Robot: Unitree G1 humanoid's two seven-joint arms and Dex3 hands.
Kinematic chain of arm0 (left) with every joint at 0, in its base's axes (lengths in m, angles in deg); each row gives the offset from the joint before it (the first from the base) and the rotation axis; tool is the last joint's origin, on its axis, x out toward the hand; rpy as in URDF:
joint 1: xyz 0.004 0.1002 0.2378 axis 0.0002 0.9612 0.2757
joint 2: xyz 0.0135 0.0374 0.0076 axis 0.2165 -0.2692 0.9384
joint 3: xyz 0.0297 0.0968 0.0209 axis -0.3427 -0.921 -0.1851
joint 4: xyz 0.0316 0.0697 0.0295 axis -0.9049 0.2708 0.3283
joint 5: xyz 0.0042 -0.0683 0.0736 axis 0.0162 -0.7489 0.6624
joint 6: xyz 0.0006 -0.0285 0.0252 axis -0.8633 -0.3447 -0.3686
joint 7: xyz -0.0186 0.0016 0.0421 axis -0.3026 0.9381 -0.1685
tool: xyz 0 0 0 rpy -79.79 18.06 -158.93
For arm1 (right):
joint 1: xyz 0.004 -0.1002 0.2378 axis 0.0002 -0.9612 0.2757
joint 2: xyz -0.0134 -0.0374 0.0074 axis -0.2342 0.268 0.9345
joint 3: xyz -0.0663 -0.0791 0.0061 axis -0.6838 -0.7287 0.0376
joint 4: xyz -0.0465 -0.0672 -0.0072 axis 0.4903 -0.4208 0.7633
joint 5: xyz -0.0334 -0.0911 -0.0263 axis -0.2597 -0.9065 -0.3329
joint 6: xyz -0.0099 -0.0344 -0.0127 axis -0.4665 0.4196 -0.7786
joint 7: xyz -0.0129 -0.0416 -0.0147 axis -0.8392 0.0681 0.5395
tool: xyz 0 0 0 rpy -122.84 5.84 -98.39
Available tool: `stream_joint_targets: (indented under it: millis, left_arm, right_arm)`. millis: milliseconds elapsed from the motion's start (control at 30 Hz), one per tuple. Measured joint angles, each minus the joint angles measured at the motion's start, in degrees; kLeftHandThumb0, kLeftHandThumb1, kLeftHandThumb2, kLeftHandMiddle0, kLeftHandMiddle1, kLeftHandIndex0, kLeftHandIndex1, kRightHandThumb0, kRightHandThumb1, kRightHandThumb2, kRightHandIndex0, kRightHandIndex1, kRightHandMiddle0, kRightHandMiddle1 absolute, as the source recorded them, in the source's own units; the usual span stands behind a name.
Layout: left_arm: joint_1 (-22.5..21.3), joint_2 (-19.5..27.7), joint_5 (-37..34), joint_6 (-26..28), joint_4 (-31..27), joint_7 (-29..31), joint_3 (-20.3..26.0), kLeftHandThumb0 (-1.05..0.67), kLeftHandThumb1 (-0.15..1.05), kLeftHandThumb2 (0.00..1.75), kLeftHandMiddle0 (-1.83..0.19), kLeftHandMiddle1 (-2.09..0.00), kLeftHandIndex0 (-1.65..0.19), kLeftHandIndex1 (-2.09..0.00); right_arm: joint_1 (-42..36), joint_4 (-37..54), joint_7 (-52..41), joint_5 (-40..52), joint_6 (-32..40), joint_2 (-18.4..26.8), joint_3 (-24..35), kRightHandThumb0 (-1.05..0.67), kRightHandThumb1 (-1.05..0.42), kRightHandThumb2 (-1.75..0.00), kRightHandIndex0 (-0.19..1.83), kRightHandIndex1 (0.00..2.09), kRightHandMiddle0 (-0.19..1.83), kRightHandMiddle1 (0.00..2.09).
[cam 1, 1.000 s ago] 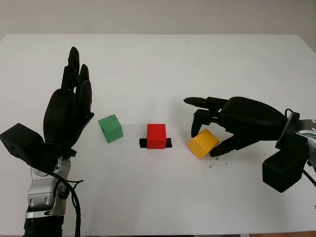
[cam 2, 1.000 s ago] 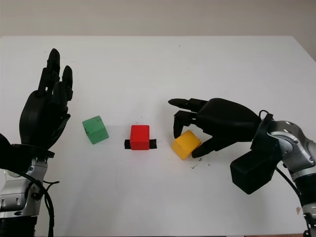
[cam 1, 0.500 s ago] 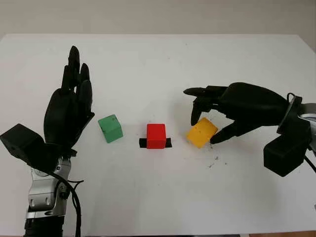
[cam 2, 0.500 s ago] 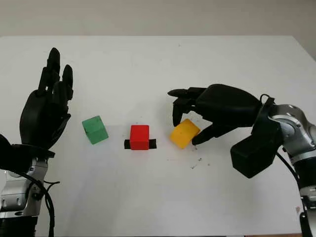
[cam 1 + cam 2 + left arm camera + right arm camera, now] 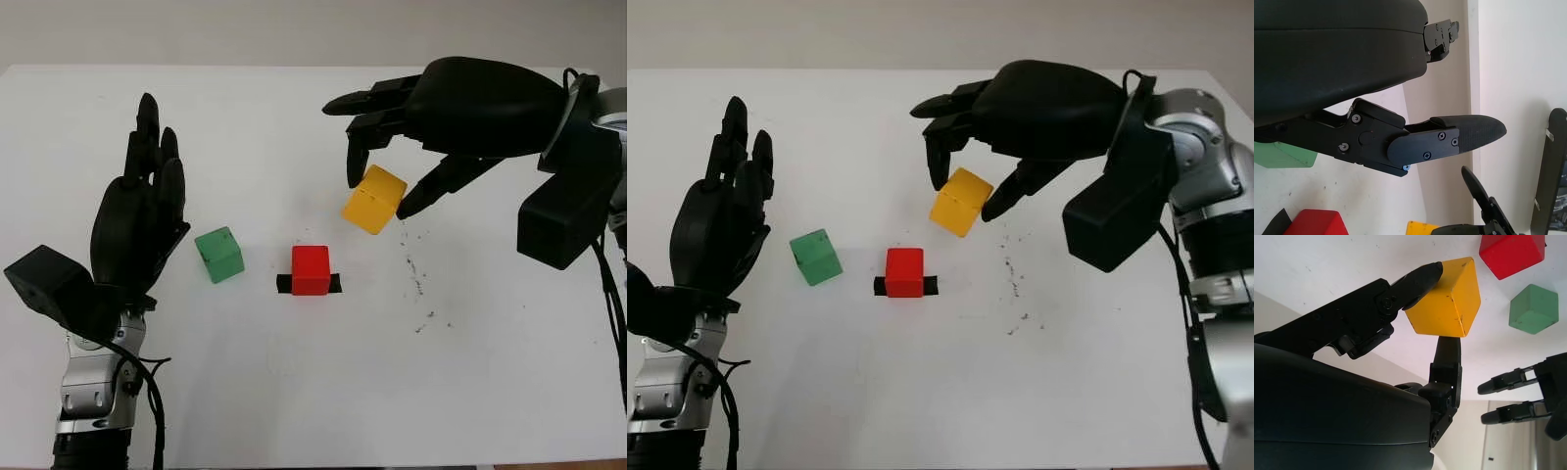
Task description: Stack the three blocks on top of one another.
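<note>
My right hand (image 5: 377, 191) is shut on the yellow block (image 5: 373, 200), pinching it between fingers and thumb and holding it tilted in the air, above and to the right of the red block (image 5: 311, 269). The red block sits on the table at the centre, on a strip of black tape (image 5: 335, 284). The green block (image 5: 218, 255) lies to its left. My left hand (image 5: 137, 220) is open and upright just left of the green block, not touching it. In the right wrist view the yellow block (image 5: 1444, 298) is pinched between fingertips (image 5: 1425, 274), with the red block (image 5: 1511, 254) and green block (image 5: 1533, 308) beyond.
The white table (image 5: 294, 392) spreads around the blocks. Dark specks (image 5: 419, 284) mark the surface to the right of the red block, where the yellow block had been.
My right hand has lifted the yellow block off the table and carried it up and to the left, toward the red block. The left hand and the other blocks have not moved.
</note>
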Motion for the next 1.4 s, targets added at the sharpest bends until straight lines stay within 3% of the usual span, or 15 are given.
stream_joint_targets:
  millis: [333,600,967,1400]
  left_arm:
    - [1.02,-0.03,0.12,0.4,-2.07,-0.54,-0.01,-0.75,1.05,0.56,0.19,0.0,0.19,0.0]
    - [2.14,-1.51,0.13,-0.1,-2.41,-1.95,0.01,-0.75,1.05,0.56,0.19,0.0,0.19,0.0]
    - [2.65,-1.7,0.49,-0.05,-3.71,-2.66,0.01,-0.75,1.05,0.54,0.19,0.0,0.19,0.0]
    - [3.47,-3.01,0.82,-0.09,-4.22,-3.96,-0.12,-0.75,1.05,0.54,0.19,0.0,0.19,0.0]
  right_arm:
    - [6.03,-10.99,7.32,-7.73,-12.41,-6.3,-4.65,-0.43,-0.88,-0.06,0.33,0.06,0.57,1.37]
    - [7.63,-15.35,24.02,-23.44,-21.73,-8.24,-6.39,-0.43,-0.9,-0.06,0.29,0.04,0.47,1.48]
    - [11.23,-14.94,50.39,-45.06,-22.51,-8.45,-13.67,-0.48,-0.91,-0.06,0.26,0.03,0.48,1.5]
    - [16.01,-14.66,67.11,-55.26,-18.16,-7.13,-23.73,-0.51,-0.91,-0.06,0.28,0.05,0.47,1.5]
